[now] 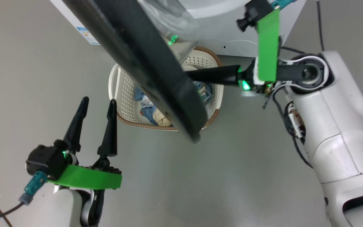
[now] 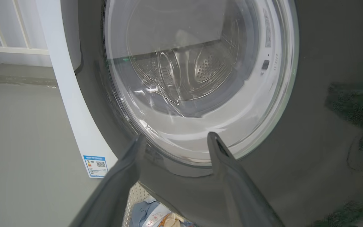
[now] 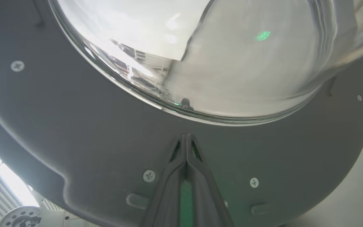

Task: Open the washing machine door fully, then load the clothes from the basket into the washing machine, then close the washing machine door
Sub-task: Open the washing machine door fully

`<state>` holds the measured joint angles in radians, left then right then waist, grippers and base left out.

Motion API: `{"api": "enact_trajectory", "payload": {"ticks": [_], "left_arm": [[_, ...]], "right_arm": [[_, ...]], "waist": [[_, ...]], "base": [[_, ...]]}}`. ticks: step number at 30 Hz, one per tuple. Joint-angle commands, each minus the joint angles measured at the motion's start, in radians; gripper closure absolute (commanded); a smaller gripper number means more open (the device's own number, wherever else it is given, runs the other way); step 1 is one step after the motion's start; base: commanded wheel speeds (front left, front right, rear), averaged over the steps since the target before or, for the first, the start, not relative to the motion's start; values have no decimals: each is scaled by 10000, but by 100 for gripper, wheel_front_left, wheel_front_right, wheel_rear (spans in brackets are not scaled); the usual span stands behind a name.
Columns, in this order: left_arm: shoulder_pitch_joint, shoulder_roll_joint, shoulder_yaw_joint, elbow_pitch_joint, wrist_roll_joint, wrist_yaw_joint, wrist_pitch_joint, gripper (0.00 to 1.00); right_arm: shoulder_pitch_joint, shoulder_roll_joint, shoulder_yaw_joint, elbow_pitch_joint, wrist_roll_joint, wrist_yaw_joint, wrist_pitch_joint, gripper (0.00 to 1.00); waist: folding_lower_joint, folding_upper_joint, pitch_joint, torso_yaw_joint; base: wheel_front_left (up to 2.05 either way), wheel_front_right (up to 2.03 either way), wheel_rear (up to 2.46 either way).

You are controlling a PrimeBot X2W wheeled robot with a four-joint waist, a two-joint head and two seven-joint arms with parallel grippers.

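Washing machine door (image 1: 156,69) is hanging part open, so step one isn't finished. Right hand (image 3: 186,138), fingers shut together and holding nothing, is sitting with its tips on the door's inner face just below the glass. Closed fingers make a stiff pusher, probably for swinging it wider. Left hand (image 1: 99,101) is hovering spread wide and empty on the door's outer side. Basket (image 1: 120,94) with the clothes (image 1: 148,110) is sitting under the door.
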<state>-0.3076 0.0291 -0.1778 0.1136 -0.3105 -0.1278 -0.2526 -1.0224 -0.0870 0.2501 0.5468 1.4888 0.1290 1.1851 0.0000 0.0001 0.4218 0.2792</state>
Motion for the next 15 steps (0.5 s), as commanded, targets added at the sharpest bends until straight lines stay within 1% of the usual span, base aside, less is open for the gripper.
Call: {"api": "enact_trajectory", "payload": {"ticks": [1,7,15], "left_arm": [[142,212,380,-276,48,-16,-92,0],[207,212,487,-279,19,34,-92,0],[268,212,667,-198,12,86,-92,0]], "right_arm": [[189,367,351,-363,202,17,-36,100],[447,367,1703,-488,1078,17,-505,100],[660,367,3010,-470,1969,17,-1251,100]], "waist": [[0,-1,-29,9],[0,-1,-155,39],[0,-1,-358,9]], "base": [[0,0,0],[0,0,0],[0,0,0]]}}
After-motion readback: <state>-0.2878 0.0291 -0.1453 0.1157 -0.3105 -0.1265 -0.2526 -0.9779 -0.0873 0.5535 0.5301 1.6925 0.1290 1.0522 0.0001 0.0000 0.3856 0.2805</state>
